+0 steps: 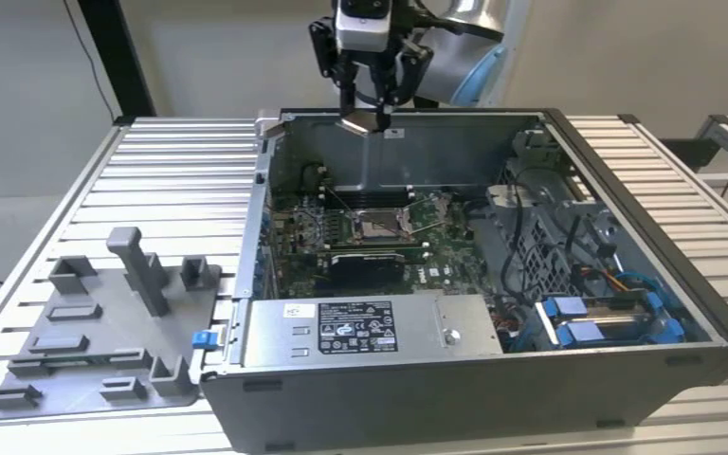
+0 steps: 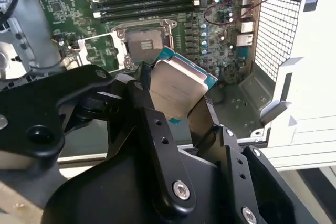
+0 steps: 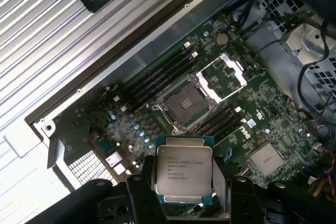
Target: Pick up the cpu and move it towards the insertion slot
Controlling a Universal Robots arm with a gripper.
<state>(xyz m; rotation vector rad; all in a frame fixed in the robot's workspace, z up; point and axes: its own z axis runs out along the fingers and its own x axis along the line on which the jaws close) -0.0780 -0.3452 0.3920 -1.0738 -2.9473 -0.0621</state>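
My gripper [image 1: 367,112] hangs above the back wall of the open computer case [image 1: 643,227], shut on the cpu [image 1: 367,120], a thin square chip with a silvery-beige top. In both wrist views the cpu [image 3: 184,174] [image 2: 176,85] sits clamped by its edges between the black fingers [image 3: 140,198] [image 2: 152,129]. The insertion slot [image 1: 377,225] lies on the motherboard below and nearer the case middle, with a shiny metal frame, tan centre and its cover flap raised. It also shows in both wrist views [image 3: 185,103] [image 2: 143,43], apart from the held chip.
A grey fixture plate [image 1: 99,341] with upright blocks lies on the ribbed table at the exterior view's left. Inside the case, a silver power supply [image 1: 338,332] sits at the front, blue drive bays [image 1: 605,318] and cables at the right, memory slots [image 3: 152,80] beside the socket.
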